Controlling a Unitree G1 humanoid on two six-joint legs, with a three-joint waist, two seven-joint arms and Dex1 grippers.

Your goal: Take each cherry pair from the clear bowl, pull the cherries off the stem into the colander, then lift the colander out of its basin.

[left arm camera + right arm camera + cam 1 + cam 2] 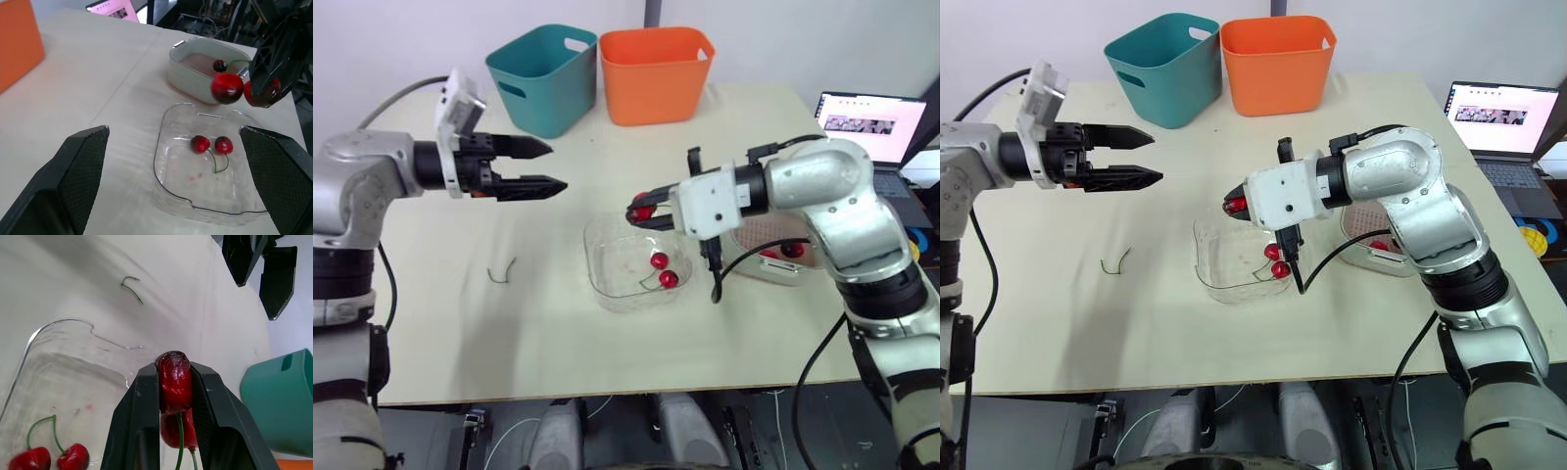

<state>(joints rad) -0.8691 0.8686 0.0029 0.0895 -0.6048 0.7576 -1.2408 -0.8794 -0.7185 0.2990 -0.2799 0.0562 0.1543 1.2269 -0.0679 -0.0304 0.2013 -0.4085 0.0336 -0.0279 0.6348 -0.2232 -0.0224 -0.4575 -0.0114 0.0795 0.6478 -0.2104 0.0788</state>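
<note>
- Two cherries joined on one stem, a cherry pair [227, 88], are pinched between the black fingers of the right hand [641, 211]; one cherry is squeezed between the pads and the other sits just beside it.
- The right hand holds this pair in the air above the far side of the clear bowl [612, 264], clear of its rim.
- The clear bowl stands near the middle of the surface [509, 333], and a second cherry pair [663, 270] lies on its bottom with the green stem curving between the two fruits.
- The left hand [558, 166] is spread wide and holds nothing; it hangs above the left half of the surface with its fingers pointing toward the right hand, well apart from the bowl.
- The colander [195, 62] sits inside its pale basin [190, 83] toward the right edge of the surface, just beside the bowl, partly hidden behind the right arm.
- Cherries without stems lie in the colander.
- A bare green stem [501, 271] lies on the left half of the surface, apart from the bowl.
- A teal bin [543, 78] and an orange bin [656, 73] stand side by side at the far edge.
- An open laptop [871, 122] sits beyond the right edge.
</note>
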